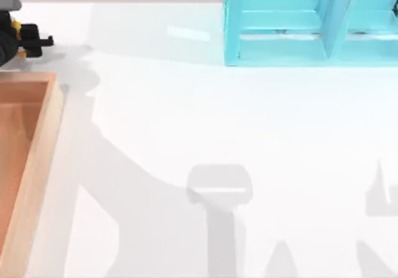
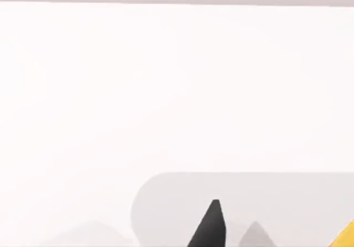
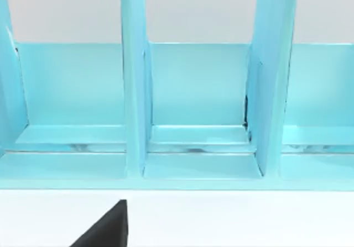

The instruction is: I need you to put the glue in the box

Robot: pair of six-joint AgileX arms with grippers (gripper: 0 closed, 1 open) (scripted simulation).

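The box [image 1: 42, 135] lies at the table's left edge, a shallow wooden tray with tan rims and a reddish-brown floor, partly cut off by the top view. My left gripper [image 1: 38, 41], black and holding the yellow glue, hovers at the far left just beyond the box's far rim. The left wrist view shows part of that gripper [image 2: 212, 225] over bare white table, plus a yellow sliver [image 2: 346, 236] at the edge, part of the glue. The glue is partly in view. My right gripper [image 3: 105, 229] faces the blue shelf from close by.
A turquoise shelf unit [image 1: 311, 23] with open compartments stands at the far right of the table; the same shelf unit [image 3: 193, 103] shows in the right wrist view. White table [image 1: 205, 135] stretches between the box and the shelf, crossed by arm shadows.
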